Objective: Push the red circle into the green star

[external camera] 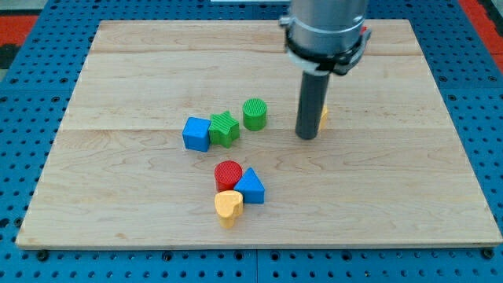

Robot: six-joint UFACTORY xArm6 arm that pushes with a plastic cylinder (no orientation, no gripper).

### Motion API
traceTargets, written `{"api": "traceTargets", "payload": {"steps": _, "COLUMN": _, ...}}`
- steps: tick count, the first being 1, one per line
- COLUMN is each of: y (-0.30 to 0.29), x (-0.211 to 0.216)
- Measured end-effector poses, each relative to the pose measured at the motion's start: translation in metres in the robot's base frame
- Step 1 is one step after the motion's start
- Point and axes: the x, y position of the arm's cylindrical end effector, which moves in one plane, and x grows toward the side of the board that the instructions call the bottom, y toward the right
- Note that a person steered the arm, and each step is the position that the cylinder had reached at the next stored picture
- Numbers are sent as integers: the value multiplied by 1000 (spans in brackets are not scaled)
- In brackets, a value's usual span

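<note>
The red circle (229, 174) lies below the board's middle, touching the blue triangle (251, 186) on its right and the yellow heart (228, 207) below it. The green star (224, 128) sits above it, touching the blue cube (196, 134) on its left. The green circle (255, 114) stands just right of the star. My tip (306, 137) rests on the board to the right of the green circle, well above and right of the red circle.
A yellow block (323, 116) peeks out from behind the rod, its shape hidden. The wooden board (118, 196) lies on a blue perforated table (23, 157).
</note>
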Motion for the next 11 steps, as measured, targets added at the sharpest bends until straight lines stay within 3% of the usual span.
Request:
{"api": "traceTargets", "payload": {"steps": 1, "y": 20, "x": -38}}
{"api": "traceTargets", "payload": {"steps": 2, "y": 87, "x": -52}}
{"api": "traceTargets", "payload": {"steps": 3, "y": 74, "x": -122}}
{"api": "traceTargets", "payload": {"steps": 4, "y": 81, "x": -98}}
{"api": "traceTargets", "payload": {"steps": 6, "y": 58, "x": 70}}
{"api": "traceTargets", "payload": {"steps": 7, "y": -18, "x": 143}}
{"api": "traceTargets", "payload": {"steps": 8, "y": -118, "x": 176}}
{"api": "traceTargets", "payload": {"steps": 9, "y": -132, "x": 172}}
{"api": "traceTargets", "payload": {"steps": 11, "y": -114, "x": 111}}
